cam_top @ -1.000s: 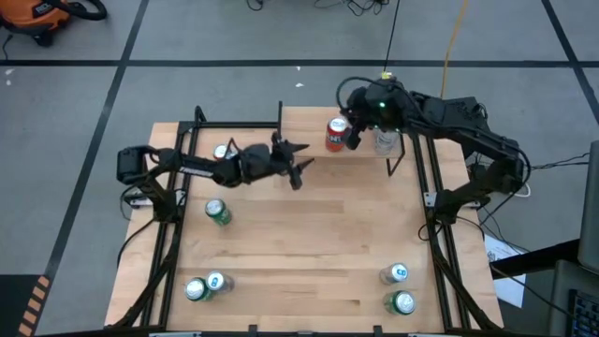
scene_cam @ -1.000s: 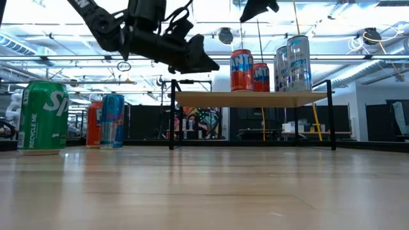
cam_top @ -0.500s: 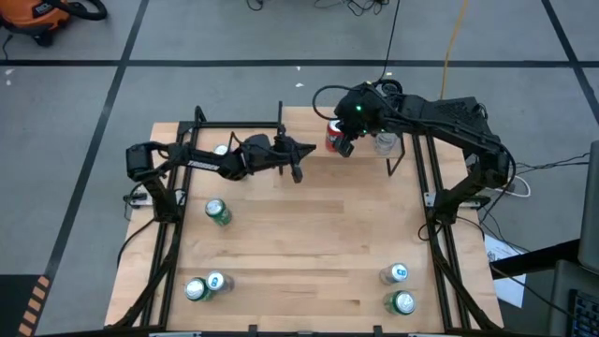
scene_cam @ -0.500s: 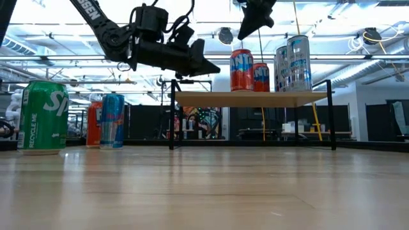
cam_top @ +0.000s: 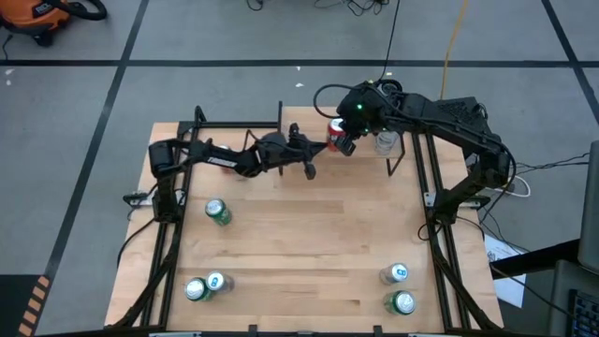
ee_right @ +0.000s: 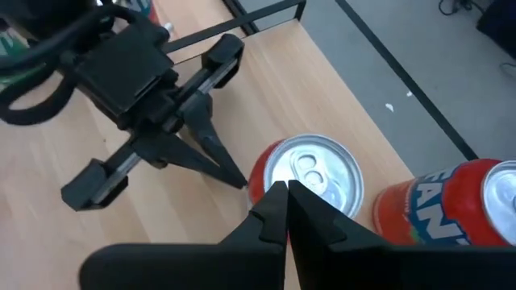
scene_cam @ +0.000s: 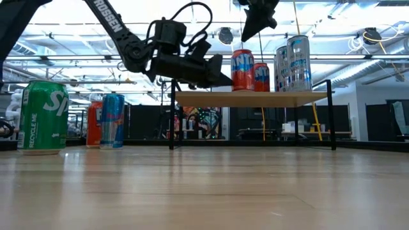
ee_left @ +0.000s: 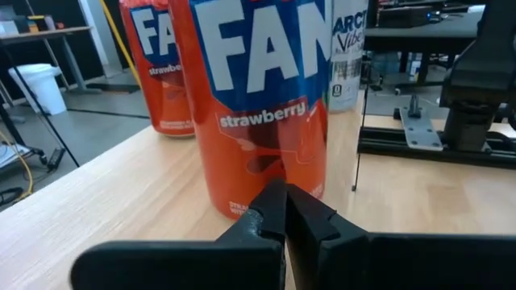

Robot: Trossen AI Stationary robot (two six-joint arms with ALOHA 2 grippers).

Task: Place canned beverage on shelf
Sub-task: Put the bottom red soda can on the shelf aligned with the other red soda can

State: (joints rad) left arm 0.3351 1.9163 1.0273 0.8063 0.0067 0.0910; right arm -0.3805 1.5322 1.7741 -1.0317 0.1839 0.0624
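A red strawberry can [scene_cam: 241,70] stands upright on its base on the shelf [scene_cam: 287,97], near its left end. My left gripper [scene_cam: 229,80] reaches in level from the table's left, shut, with its tips at the can's side. My right gripper [scene_cam: 248,35] hangs shut above the can's top [ee_right: 310,173], pointing slantwise down and clear of it. In the high view the can [cam_top: 334,131] shows between my left gripper [cam_top: 312,168] and my right gripper [cam_top: 344,142]. My left gripper's shut fingertips [ee_left: 274,197] stand level at the lower part of the red can's side [ee_left: 266,173], coming from the table's left. I cannot tell whether they touch it. The can stands upright on the shelf.
On the shelf also stand a second red can [scene_cam: 260,76] and two tall silver cans [scene_cam: 293,61]. On the table stand a green can [cam_top: 217,212], a pair of cans [cam_top: 206,285] at the near left and two cans [cam_top: 398,288] at the near right.
My left gripper has shut and gone toward the table's right and a little down, up to the red can's side. My right gripper has tipped more steeply down above that can. The can has stayed in place.
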